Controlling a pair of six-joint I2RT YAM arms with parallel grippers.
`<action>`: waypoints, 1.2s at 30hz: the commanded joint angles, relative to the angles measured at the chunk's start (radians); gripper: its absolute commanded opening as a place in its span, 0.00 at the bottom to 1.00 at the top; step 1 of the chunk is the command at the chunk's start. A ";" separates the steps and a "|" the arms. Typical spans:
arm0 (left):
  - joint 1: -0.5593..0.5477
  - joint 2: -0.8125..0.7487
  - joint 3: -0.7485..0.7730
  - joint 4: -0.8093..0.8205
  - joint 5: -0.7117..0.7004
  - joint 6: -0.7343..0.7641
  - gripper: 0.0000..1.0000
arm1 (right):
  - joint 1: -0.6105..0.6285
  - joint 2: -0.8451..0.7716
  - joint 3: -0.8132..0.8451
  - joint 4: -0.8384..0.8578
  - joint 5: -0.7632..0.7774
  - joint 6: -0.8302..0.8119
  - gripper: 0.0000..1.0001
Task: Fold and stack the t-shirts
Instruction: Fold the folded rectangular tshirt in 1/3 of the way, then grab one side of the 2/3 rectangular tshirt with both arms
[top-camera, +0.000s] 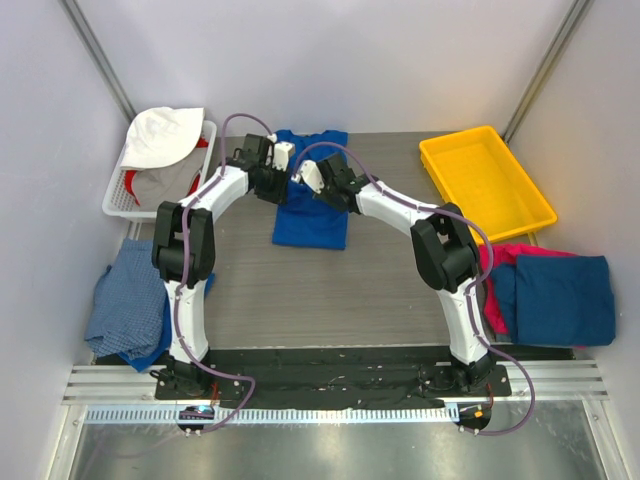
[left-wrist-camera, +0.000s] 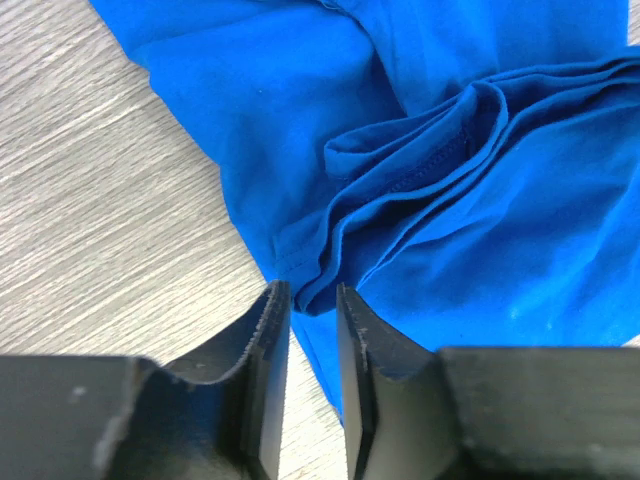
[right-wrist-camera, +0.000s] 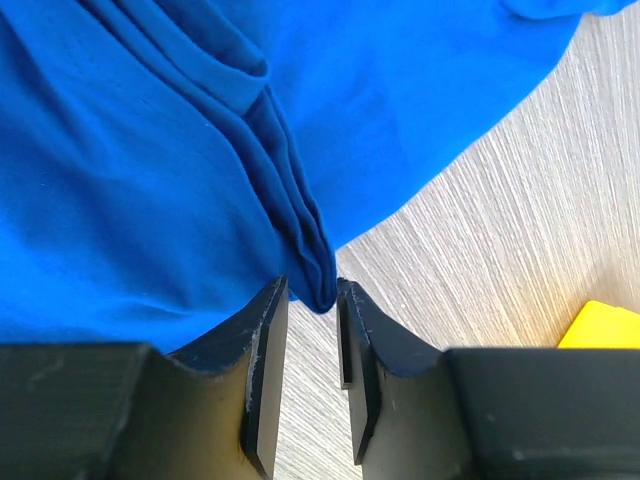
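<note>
- Nearest, at the bottom centre of the left wrist view, the left fingers (left-wrist-camera: 277, 310) stand slightly parted, with a bunched fold of the royal blue t-shirt (left-wrist-camera: 450, 200) at their tips.
- The right fingers (right-wrist-camera: 270, 310) are likewise slightly parted at another fold.
- The shirt lies on the grey bench (top-camera: 380, 270), upper centre overhead.

A yellow tray (top-camera: 487, 185) sits at the far right corner of the grey wood table (top-camera: 300, 290), turned a bit sideways. A white basket (top-camera: 118, 203) with holes in its sides sits at the far left corner.
</note>
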 joint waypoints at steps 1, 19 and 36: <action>0.006 -0.012 0.022 0.027 -0.017 0.004 0.30 | -0.003 -0.004 0.048 0.023 0.028 0.006 0.34; -0.015 -0.228 -0.070 -0.041 0.001 0.034 0.67 | 0.021 -0.198 -0.130 0.010 0.002 0.067 0.52; -0.035 -0.211 -0.280 -0.107 0.164 0.037 0.75 | 0.162 -0.395 -0.454 -0.003 -0.102 0.180 0.71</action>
